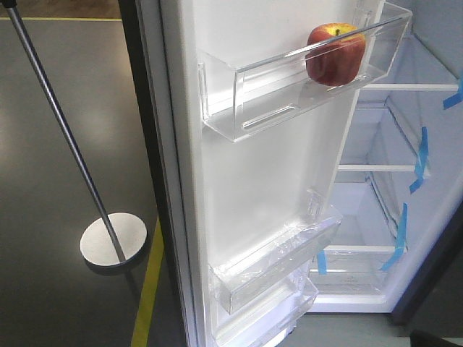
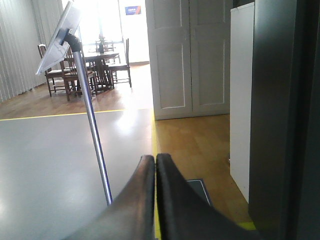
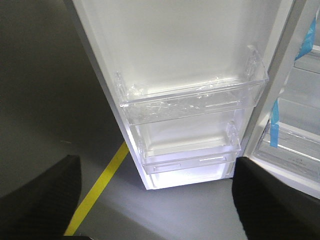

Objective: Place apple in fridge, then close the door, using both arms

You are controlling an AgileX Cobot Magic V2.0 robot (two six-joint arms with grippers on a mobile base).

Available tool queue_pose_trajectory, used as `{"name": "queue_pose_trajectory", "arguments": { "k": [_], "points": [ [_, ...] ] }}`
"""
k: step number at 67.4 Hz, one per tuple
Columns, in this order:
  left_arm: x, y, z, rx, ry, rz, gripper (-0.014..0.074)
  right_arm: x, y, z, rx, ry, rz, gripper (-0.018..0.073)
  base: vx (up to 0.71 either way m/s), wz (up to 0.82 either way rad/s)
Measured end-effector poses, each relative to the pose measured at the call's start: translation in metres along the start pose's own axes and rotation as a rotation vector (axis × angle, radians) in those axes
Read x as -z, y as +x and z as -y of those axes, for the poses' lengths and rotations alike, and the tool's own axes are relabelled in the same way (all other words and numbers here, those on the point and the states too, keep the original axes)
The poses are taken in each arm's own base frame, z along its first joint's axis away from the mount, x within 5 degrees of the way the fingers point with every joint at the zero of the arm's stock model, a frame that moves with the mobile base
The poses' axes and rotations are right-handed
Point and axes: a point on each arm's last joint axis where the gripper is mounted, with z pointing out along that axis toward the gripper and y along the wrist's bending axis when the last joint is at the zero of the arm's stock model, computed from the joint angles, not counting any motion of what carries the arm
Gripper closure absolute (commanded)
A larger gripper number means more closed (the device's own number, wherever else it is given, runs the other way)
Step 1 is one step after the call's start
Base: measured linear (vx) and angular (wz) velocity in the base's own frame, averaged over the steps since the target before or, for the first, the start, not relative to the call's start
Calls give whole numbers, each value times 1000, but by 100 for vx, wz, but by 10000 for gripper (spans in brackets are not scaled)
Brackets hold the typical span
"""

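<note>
Front view: the apple [image 1: 336,54] sits in the clear upper bin [image 1: 239,94] of the open door [image 1: 253,195], at the bin's right end. The fridge [image 1: 383,144] interior is right of it, with white shelves and blue tape [image 1: 421,155]. A pole stand [image 1: 112,242] is on the floor at left.

Left wrist view: my left claw [image 2: 155,160] is pressed together, with a dark grey panel at right.

Right wrist view: my right claw [image 3: 156,162] is spread wide, facing the door's lower bins [image 3: 195,100].
</note>
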Motion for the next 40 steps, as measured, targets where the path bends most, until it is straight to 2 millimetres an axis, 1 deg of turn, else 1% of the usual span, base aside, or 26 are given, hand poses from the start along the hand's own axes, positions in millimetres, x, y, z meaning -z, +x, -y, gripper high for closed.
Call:
{"name": "queue_pose_trajectory", "arguments": {
  "k": [15,30,37,40],
  "points": [
    [0,-1,0,13,0,14,603,0,0,0,0,0,-1,-28,0,0],
    [0,-7,0,218,6,75,603,0,1,0,0,-1,-13,-28,0,0],
    [-3,-9,0,246,3,42,603,0,1,0,0,-1,-13,-28,0,0],
    [-5,-16,0,248,3,34,603,0,1,0,0,-1,-13,-28,0,0]
  ]
}}
